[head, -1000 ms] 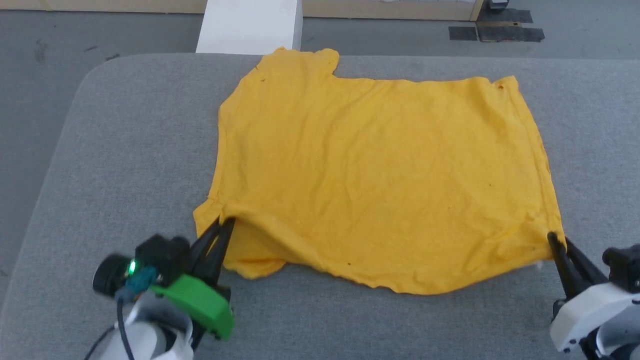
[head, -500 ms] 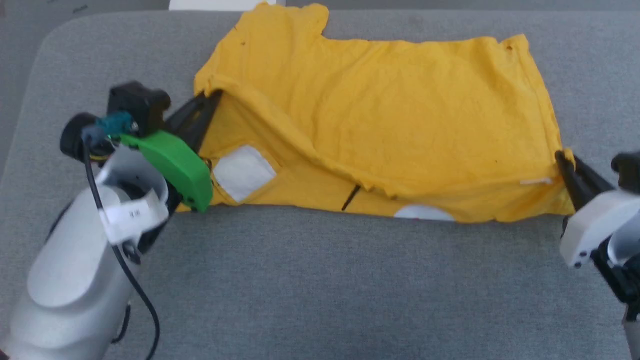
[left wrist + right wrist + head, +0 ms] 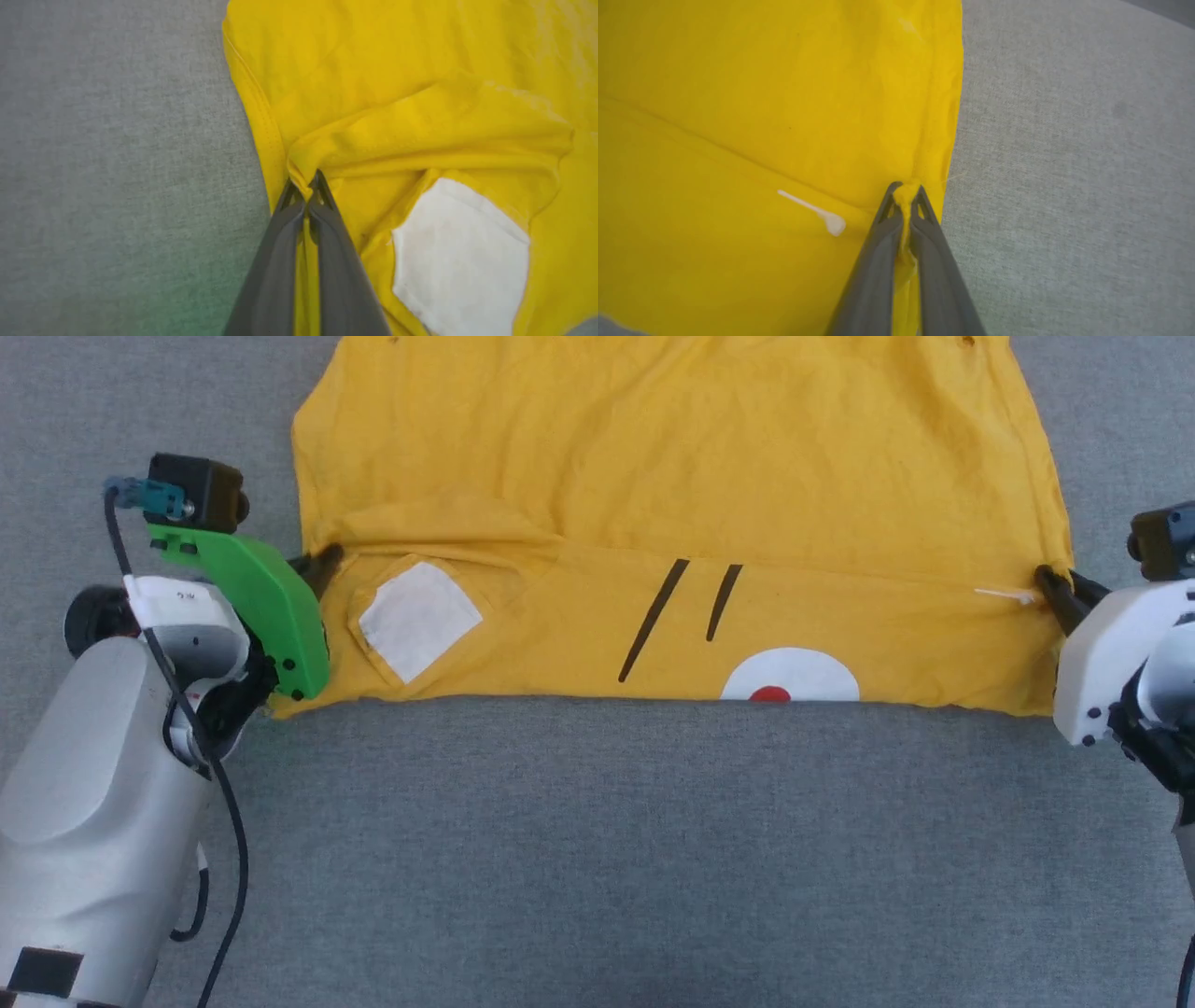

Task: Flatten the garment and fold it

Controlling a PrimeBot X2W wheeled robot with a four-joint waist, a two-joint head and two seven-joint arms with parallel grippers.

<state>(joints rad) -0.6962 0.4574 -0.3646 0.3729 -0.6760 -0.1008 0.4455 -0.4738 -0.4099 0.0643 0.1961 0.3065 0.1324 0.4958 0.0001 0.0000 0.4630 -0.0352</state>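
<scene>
The garment, a mustard-yellow T-shirt, lies spread on the grey padded surface. Its near strip is turned back over the rest, showing a white patch, two black lines and a white half-circle with a red dot. My left gripper is shut on the garment's left corner of that turned strip; the left wrist view shows cloth pinched between the fingertips. My right gripper is shut on the right corner, with cloth bunched at its tips.
Grey padding lies bare on the near side of the fold line and on both sides of the cloth. A small white tag sticks out of the cloth near my right gripper.
Both grippers have carried the near edge of the garment away from me, folding it over and exposing the printed side. The head camera has tilted down, so the table's far edge left view.
</scene>
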